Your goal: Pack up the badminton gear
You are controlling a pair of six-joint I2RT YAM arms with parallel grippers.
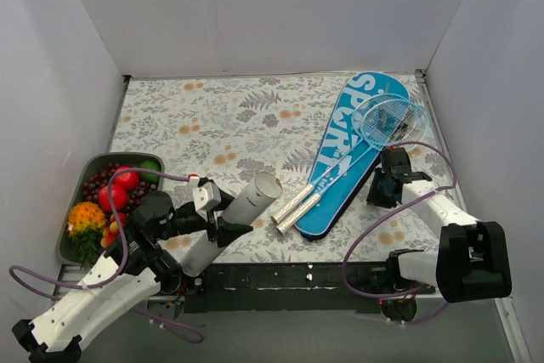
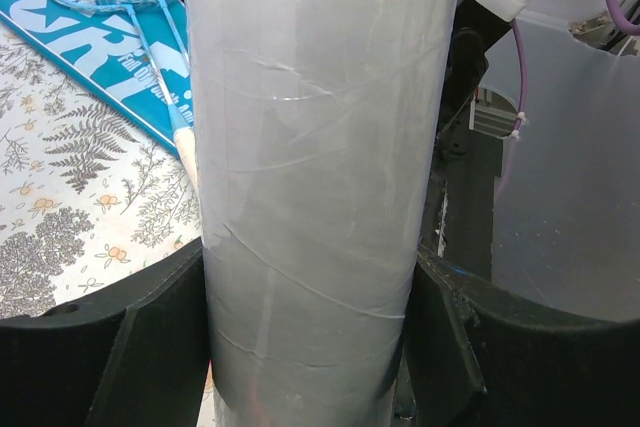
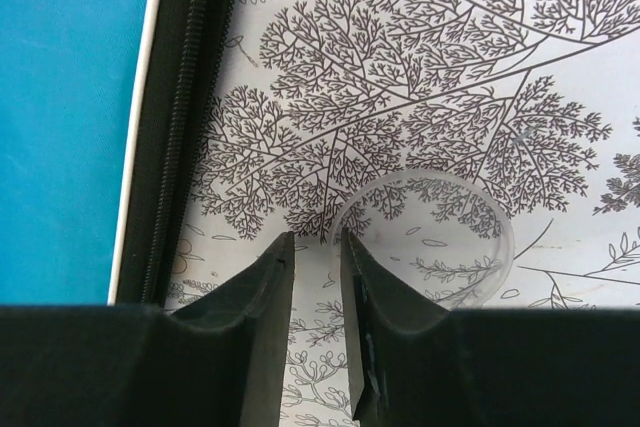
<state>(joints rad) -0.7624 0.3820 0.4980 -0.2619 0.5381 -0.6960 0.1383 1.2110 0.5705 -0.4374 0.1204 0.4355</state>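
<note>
Thin clear lid (image 3: pixel 430 237) is not in my right tool's (image 3: pixel 315 247) pinch.
Its jaws stand narrowly apart at the slick rim, low on the tabletop (image 3: pixel 450 67) beside the blue cover (image 3: pixel 60 97); my left tool (image 2: pixel 308 337) clamps the white tube (image 1: pixel 253 199), tilted.

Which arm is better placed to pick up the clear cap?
Right. The right end effector sits at the cap rim; the left end effector is full with the tube.

Top external, high at near edge, faces down over whole table (image 1: pixel 212 116); left wrist, pressed close to white tube (image 2: pixel 310 197); right wrist, low over table; all three share blue cover (image 1: pixel 340 201).
</note>
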